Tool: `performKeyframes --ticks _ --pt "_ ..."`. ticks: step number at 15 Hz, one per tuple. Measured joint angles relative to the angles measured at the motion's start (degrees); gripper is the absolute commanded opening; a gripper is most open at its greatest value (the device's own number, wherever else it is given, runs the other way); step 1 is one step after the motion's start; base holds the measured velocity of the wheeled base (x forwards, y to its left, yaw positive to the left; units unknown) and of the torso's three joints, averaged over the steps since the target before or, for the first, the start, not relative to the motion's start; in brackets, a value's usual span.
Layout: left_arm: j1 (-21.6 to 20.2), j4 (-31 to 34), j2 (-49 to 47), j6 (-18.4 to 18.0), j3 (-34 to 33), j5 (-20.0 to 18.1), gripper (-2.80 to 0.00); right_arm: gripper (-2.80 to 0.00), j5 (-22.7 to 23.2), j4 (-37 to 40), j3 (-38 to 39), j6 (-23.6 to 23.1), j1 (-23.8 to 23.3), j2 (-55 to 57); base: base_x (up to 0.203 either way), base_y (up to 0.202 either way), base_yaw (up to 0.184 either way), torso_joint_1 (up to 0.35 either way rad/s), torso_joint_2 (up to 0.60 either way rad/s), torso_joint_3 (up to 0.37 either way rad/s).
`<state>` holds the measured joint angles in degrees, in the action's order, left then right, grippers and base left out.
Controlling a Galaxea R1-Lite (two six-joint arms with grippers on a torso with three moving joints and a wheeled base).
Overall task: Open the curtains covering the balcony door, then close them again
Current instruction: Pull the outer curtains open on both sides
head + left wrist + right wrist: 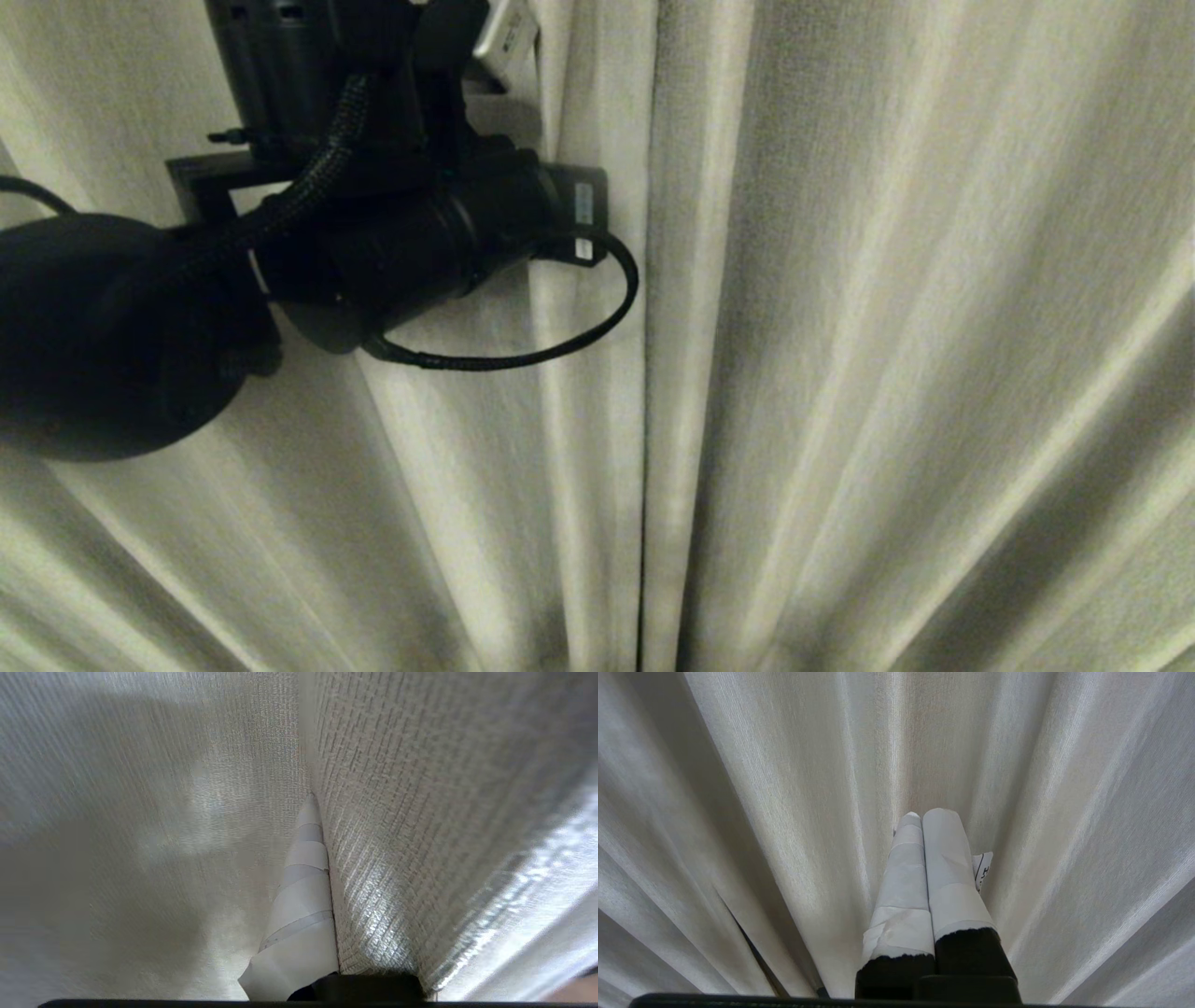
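The curtains (887,327) are drawn together, filling the head view in cream pleats, with the two panels meeting at a seam near the middle. A fold of the left panel is clamped in the left gripper (322,868). The right gripper (924,858) is closed on nothing, facing the pleats.

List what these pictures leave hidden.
- Balcony door: hidden in every view by the curtains.
- Left gripper: one finger buried in a curtain fold in the left wrist view; hidden by the arm's body in the head view.
- Right gripper: outside the head view.
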<state>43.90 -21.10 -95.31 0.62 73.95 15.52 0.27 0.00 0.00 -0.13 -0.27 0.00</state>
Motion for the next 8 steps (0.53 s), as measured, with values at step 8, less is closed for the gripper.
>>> performKeyframes --ticks 8 --pt "-1.86 -0.09 3.69 -7.61 -2.17 8.42 -2.8 -2.8 0.02 -0.03 0.0 0.0 0.0 0.0 0.0 0.0 0.0 0.0 0.0 0.0"
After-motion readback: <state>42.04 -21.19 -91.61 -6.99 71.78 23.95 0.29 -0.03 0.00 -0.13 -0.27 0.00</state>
